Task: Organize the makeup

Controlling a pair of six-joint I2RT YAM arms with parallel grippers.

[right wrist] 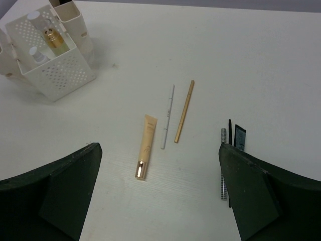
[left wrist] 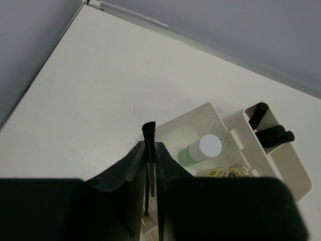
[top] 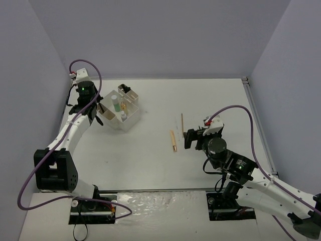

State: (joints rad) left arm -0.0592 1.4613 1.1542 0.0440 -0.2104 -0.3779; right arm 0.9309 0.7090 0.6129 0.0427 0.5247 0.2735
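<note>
My left gripper (left wrist: 149, 150) is shut on a thin black brush (left wrist: 148, 131), held over the near-left corner of the white compartmented box (left wrist: 220, 118); in the top view this gripper (top: 95, 111) is at the box's left side. The box holds a pale green bottle (left wrist: 200, 149), a gold bottle (left wrist: 220, 172) and black sticks (left wrist: 271, 133) in a side pocket. My right gripper (right wrist: 158, 150) is open and empty above the table. Below it lie a tan tube (right wrist: 146, 146), a white stick (right wrist: 168, 116), a gold stick (right wrist: 184, 111), a checkered stick (right wrist: 223, 160) and a dark tube (right wrist: 240, 136).
The white box (top: 120, 111) stands at the table's back left. The tan tube (top: 173, 141) and a thin stick (top: 182, 122) lie mid-table, just left of my right gripper (top: 193, 139). Grey walls close the table on three sides.
</note>
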